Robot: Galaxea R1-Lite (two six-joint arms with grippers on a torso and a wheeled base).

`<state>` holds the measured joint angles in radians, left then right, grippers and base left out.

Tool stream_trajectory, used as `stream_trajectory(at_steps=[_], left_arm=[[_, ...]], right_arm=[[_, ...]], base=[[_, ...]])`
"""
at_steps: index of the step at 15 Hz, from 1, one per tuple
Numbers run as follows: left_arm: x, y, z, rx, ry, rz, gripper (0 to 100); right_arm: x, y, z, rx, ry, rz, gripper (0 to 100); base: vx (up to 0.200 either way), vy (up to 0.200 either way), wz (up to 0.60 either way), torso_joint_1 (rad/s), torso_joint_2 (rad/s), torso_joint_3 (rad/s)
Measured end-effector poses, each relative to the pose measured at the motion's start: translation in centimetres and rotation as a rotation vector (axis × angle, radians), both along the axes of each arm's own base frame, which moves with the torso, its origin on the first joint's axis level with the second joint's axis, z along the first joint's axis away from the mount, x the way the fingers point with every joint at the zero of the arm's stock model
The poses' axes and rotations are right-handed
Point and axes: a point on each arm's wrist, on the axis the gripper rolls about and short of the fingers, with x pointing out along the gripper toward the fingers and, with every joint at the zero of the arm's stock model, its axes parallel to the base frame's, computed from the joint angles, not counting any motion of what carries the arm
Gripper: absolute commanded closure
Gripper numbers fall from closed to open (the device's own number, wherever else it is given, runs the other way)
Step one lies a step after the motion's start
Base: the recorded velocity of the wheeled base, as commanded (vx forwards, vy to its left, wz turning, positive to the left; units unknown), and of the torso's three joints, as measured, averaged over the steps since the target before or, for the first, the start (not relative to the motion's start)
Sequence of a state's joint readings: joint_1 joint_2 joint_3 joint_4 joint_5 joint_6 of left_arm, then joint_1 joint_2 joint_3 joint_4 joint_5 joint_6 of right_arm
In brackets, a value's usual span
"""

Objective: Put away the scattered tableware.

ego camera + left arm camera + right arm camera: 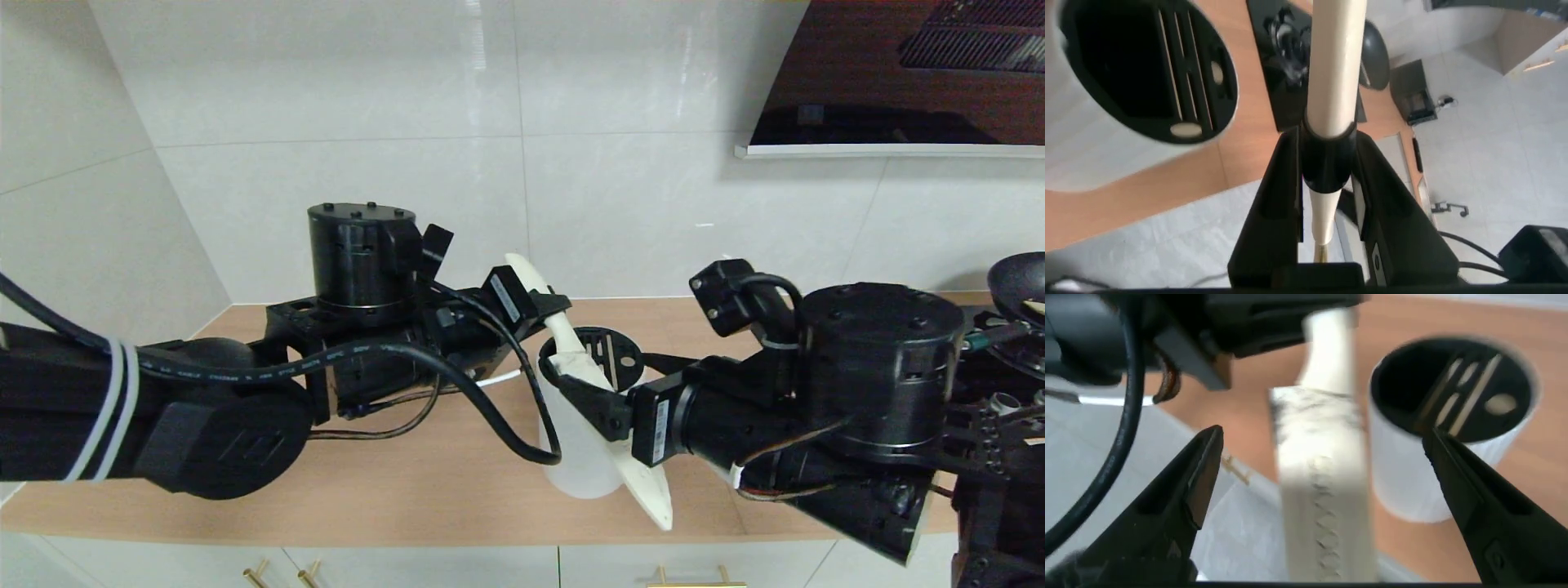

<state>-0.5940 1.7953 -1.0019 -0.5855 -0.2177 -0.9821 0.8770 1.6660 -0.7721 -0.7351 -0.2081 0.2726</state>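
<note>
1. Nearest of all, brass cabinet handles (260, 574) sit below the front edge of the wooden table (392, 498), out of the way of the work.
2. The knife (649, 490), a cream flat utensil, hangs tilted above the table. Its broad blade is low and near, and its thin handle rises to the far left.
3. It looks light, stiff and smooth, so the round handle is probably slippery. The blade's dimpled flat faces, or the neck just above them, should give the surer hold.
4. The right pincer (588, 384) comes in from the right. Its 2 fingers (1192, 490) are spread wide on either side of the blade and touch nothing.
5. The left pincer (549, 310) comes in from the left and is clamped on the handle, carrying the knife alone.
6. The holder (575, 465), a white cylinder with a black slotted lid, stands on the table just behind the knife, between the 2 arms. I cannot tell whether the knife touches it. The slots look narrow, so entry will likely need careful lining up, and the holder looks light enough to tip if nudged.
7. The left arm's cable (500, 433) droops across the holder's left side and could snag.
8. Farther right sits a dark bowl (1016, 282), and a range hood (898, 82) hangs on the far wall.
</note>
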Motion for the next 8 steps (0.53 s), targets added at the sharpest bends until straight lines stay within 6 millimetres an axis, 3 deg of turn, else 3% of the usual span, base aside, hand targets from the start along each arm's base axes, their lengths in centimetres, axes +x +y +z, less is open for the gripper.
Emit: stream_trajectory(at_steps=[4,6,8], left_arm=[[0.0,3.3,4.2,0.056,-0.240,0.073,100],[-0.6,4.6,7.1,0.098,-0.400,0.101,100],[-1.6,5.6,8.2,0.143,-0.501,0.131,100]], right_arm=[[0.9,-3.3,2.7,0.040,-0.069,-0.094,0],[0.9,-4.0,3.3,0.050,-0.083,-0.111,0],[0.8,-4.2,3.5,0.052,-0.088,-0.115,0]], base=[[0.000,0.000,0.00,0.000,0.00,0.000],[0.000,0.000,0.00,0.000,0.00,0.000],[0.000,0.000,0.00,0.000,0.00,0.000]])
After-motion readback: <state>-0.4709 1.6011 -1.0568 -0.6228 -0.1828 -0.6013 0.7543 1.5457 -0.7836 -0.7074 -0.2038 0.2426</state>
